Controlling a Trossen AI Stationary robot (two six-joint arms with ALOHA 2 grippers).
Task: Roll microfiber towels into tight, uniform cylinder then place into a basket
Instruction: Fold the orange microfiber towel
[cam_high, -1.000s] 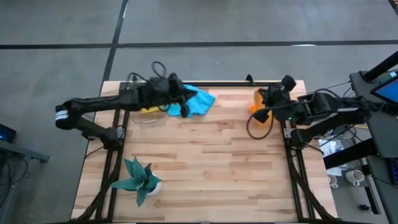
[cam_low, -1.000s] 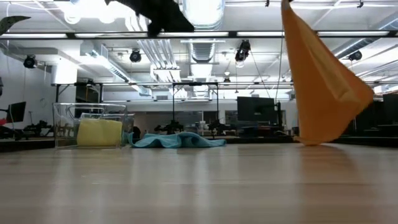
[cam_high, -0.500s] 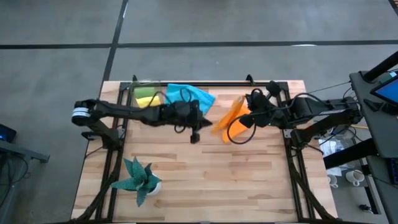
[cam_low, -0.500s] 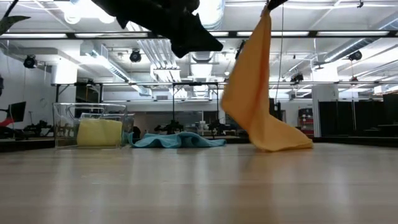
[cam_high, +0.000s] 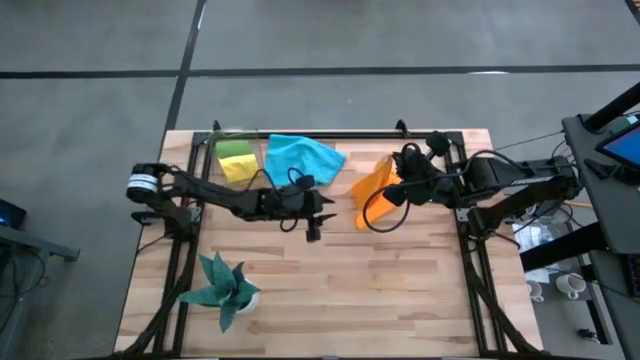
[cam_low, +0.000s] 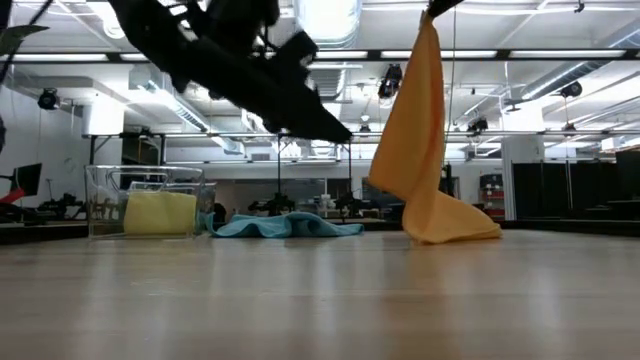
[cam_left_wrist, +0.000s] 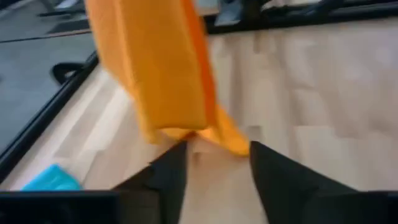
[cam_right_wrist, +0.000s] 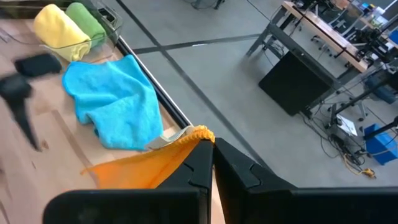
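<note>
An orange towel hangs from my right gripper, which is shut on its top, right of the table's middle. My left gripper is open and hovers low, just left of the towel's lower end, its fingers pointing at it. A blue towel lies crumpled at the far middle. A yellow roll and a green roll lie in the clear basket at the far left. My right gripper pinches the orange towel's top corner between its two fingers. The towel hangs below the fingers in loose folds, and its lower end rests bunched on the table.
A teal spiky plant in a white pot stands at the near left. Black frame rails run along the table's left, right and far edges. Bare wood spans the near half of the table.
My left gripper has left the blue towel, going toward the near and right edges and down, toward the orange towel. My right gripper has carried the orange towel toward the table's left; the towel has swung that way, its lower end sliding along the table.
</note>
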